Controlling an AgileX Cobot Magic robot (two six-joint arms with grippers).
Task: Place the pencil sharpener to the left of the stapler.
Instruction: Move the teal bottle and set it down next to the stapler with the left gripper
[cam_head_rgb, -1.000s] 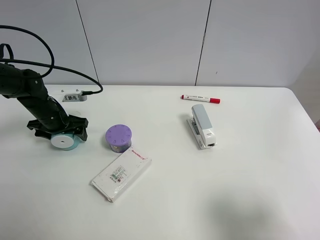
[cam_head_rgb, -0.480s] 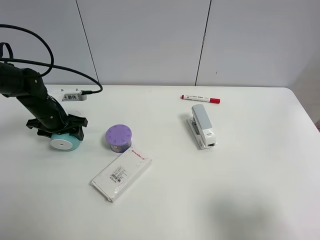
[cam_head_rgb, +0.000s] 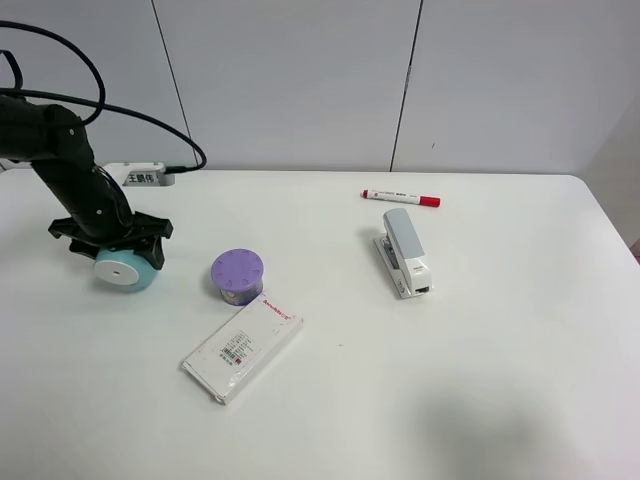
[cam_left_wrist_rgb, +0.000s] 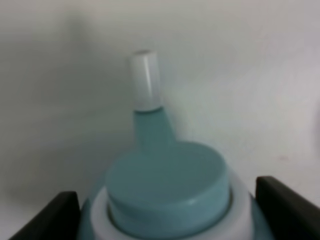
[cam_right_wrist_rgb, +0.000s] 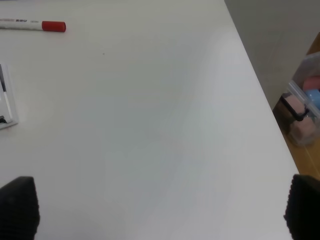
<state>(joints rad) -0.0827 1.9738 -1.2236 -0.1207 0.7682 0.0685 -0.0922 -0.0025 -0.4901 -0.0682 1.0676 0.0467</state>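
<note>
The teal pencil sharpener, white round face toward the front, is at the table's far left, with my left gripper shut on it. In the left wrist view the teal body fills the gap between the black fingers, and its white-tipped handle points away. The grey-and-white stapler lies right of centre, far from the sharpener; its edge shows in the right wrist view. My right gripper is open over bare table near the right edge, and the high view does not show it.
A purple-topped cylinder and a flat white box lie between sharpener and stapler. A red-capped marker sits just behind the stapler. A small white device with a cable is at the back left. A storage bin stands beyond the table's right edge.
My left gripper has moved up in the high view with the sharpener, slightly leftward; it looks raised a little off the table. The small white device and its cable have moved up too; nothing else has moved.
</note>
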